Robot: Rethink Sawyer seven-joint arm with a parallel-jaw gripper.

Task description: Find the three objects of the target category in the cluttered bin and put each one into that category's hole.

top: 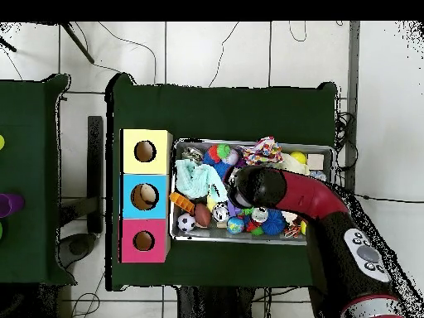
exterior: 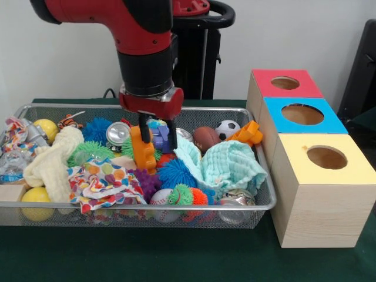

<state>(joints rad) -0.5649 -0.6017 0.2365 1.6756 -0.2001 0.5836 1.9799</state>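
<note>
The wire mesh bin (exterior: 176, 207) is full of toys; it also shows in the overhead view (top: 199, 238). It holds a white cloth with coloured dots (exterior: 100, 182) at the front left, a cream knitted cloth (exterior: 53, 163) at the left and a mint green cloth (exterior: 230, 167) at the right. My gripper (exterior: 158, 143) is low over the bin's middle, open, with its fingers either side of a blue and purple toy (exterior: 160, 136). An orange block (exterior: 142, 154) stands by one finger. The yellow-topped box's hole (exterior: 326, 157) is right of the bin. In the overhead view the arm hides the gripper.
The blue-topped box (exterior: 329, 120) and the red-topped box (exterior: 267, 88) stand behind the yellow one. Spiky balls (exterior: 176, 173), cans (exterior: 117, 134), a small football (exterior: 205, 138), a soccer ball (exterior: 228, 128) and yellow balls (exterior: 36, 197) crowd the bin around the cloths.
</note>
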